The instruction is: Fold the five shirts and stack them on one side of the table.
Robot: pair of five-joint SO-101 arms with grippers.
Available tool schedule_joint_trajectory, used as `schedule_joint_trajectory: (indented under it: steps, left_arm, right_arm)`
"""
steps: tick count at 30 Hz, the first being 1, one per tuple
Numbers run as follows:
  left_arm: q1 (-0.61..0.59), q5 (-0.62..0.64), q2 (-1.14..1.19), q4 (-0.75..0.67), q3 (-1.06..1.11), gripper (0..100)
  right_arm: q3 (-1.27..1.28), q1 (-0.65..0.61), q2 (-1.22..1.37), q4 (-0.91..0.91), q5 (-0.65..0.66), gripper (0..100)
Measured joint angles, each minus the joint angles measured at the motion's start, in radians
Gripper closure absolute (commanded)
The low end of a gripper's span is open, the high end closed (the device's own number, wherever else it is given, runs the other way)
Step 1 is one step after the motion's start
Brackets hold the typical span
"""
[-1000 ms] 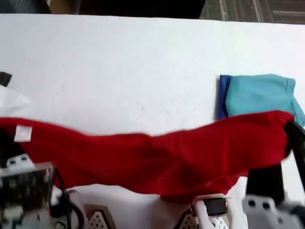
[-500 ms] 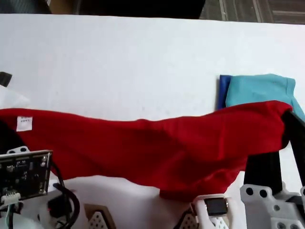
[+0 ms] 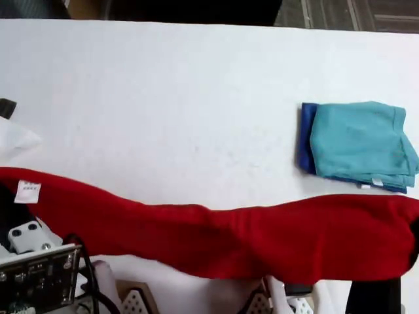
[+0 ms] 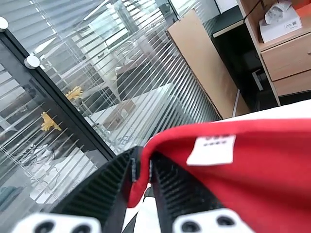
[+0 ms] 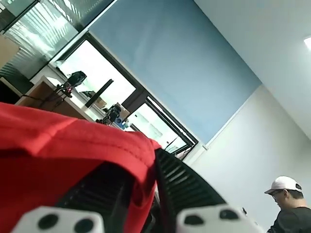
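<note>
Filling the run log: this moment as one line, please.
left gripper: shut on red shirt | right gripper: shut on red shirt | red shirt: stretched between both | teal shirt: folded, atop blue shirt, on the right

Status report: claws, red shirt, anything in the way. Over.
Left claw shut on red shirt by its tag. Right claw shut on the other end; shirt stretched between them. Teal shirt folded on blue shirt, apart from it.

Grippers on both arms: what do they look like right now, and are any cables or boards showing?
The left gripper and right gripper match: black ribbed fingers on white plastic mounts with round screw holes. In the high view, the left arm is white, with an exposed circuit board and a black cable looping beside it.
</note>
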Motion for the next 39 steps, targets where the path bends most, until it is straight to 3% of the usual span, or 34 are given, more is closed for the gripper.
schedule_joint_trajectory:
  steps: [10,21,34,39]
  left_arm:
    - [0.005,0.026,0.041,-0.063,0.094,98]
    - [0.207,0.048,0.41,-0.265,0.157,98]
    - [0.267,-0.011,1.002,-0.503,0.161,98]
    - [0.293,-0.018,1.178,-0.522,0.124,98]
  right_arm:
    - [0.258,-0.003,0.0,-0.103,-0.002,97.8]
    - [0.81,-0.003,0.038,-0.56,-0.002,97.8]
    - [0.922,0.014,0.546,-0.939,-0.002,97.8]
    - [0.838,0.049,0.809,-0.985,-0.002,97.8]
